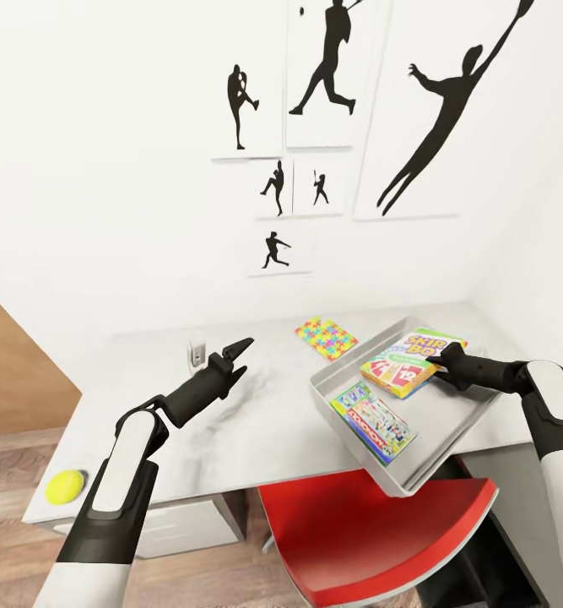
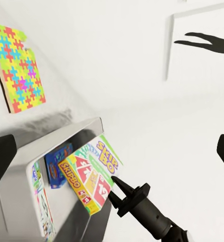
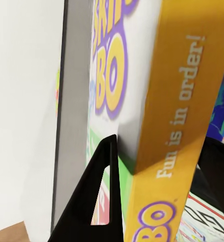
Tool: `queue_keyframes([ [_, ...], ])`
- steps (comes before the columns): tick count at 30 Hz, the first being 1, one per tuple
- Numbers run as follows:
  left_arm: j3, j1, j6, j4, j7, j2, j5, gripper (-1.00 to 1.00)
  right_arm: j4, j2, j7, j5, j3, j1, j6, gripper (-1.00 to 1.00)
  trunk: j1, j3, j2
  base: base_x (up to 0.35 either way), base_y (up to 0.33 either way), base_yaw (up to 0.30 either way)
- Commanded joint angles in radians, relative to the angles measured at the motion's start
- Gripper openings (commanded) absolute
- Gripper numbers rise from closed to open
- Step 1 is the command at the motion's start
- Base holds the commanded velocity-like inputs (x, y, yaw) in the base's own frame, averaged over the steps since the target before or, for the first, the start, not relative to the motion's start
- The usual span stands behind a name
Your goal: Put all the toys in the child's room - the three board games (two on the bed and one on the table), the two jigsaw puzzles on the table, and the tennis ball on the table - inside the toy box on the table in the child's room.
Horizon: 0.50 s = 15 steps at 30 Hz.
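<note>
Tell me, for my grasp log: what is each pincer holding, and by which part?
The right pincer grips the Skip-Bo box by its edge. The left pincer holds nothing.

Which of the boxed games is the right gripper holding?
The Skip-Bo box, gripped by the right gripper over the toy box; the other two games lie inside it.

We see a broad bare stretch of the surface (image 1: pixel 264 405) between our left end effector (image 1: pixel 237 352) and the toy box (image 1: pixel 450 426), open for passage, with only a small white object (image 1: pixel 196 351) standing near the wall. The box overhangs the front edge above the red chair (image 1: pixel 382 540), and its raised walls block a low approach from the side. Inside, the Skip-Bo box (image 1: pixel 409 361), pinched by our right end effector (image 1: pixel 440 363), and two other games take up much of the floor.
</note>
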Motion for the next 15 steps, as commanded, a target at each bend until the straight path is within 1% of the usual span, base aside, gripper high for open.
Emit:
queue_keyframes([
  [1,0.001,-0.001,0.004,-0.001,0.002,0.000,0.004,1.00,0.000,0.000,-0.012,0.008,-0.002,-0.001,0.006,-1.00,0.001,-0.003,-0.002,0.000,0.000,0.000],
  [15,0.001,-0.001,0.004,-0.001,0.003,0.000,0.005,1.00,0.000,0.000,-0.012,0.007,-0.002,-0.001,0.006,-1.00,0.001,-0.024,-0.002,0.000,0.000,0.000],
])
